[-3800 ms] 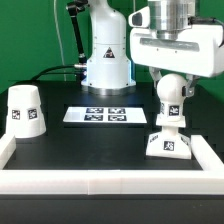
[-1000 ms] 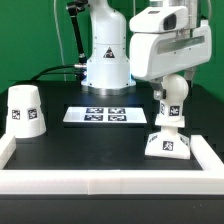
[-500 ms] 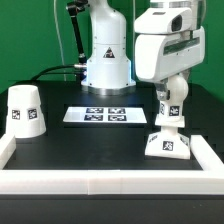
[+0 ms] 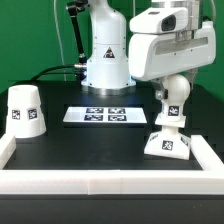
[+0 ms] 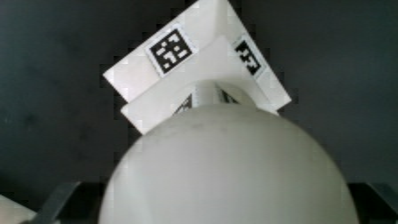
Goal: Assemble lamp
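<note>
The lamp's bulb (image 4: 173, 97) stands upright on its stem in the flat square base (image 4: 167, 145) at the exterior view's right. My gripper (image 4: 172, 88) hangs over it with a finger on each side of the bulb. In the wrist view the bulb (image 5: 222, 160) fills the space between the fingers of my gripper (image 5: 217, 208). A dark gap shows on each side, but the jaws are closed on it. The tagged base (image 5: 178, 55) lies beyond it. The tapered shade (image 4: 25, 110) stands mouth down at the exterior view's left.
The marker board (image 4: 100, 115) lies flat in the middle of the dark table. A white rail (image 4: 100, 182) runs along the front and both sides. The arm's white pedestal (image 4: 107, 55) stands at the back, with cables to its left.
My hand has turned and shifted slightly above the bulb. The bulb, base and shade stay where they were.
</note>
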Robot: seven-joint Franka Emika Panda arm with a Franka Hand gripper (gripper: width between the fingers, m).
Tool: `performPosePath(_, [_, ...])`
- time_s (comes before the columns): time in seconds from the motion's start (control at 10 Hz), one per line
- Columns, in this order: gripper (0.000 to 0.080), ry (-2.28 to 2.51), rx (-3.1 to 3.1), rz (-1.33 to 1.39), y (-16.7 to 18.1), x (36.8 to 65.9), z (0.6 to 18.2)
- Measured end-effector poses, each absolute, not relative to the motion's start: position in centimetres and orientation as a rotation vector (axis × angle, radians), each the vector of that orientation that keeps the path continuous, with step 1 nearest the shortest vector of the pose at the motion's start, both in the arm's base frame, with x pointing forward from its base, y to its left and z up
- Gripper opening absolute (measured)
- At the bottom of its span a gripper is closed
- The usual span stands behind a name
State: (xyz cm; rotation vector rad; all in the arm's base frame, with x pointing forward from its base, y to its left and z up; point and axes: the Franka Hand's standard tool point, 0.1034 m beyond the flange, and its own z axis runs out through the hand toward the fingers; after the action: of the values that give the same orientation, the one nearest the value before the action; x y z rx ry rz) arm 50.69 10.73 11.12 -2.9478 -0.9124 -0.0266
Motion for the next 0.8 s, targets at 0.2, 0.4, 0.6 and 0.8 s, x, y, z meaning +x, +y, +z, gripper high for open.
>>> performPosePath(0.2, [0.0577,-0.642,-3.018,-0.024,10.61,50.77,11.16])
performPosePath(0.4, [0.0579,-0.475,-3.047,-0.019,10.50,50.72,11.13])
performPosePath(0.6, [0.0579,-0.317,-3.067,-0.015,10.40,50.73,11.13])
performPosePath(0.8, [0.0579,-0.139,-3.080,-0.010,10.31,50.75,11.20])
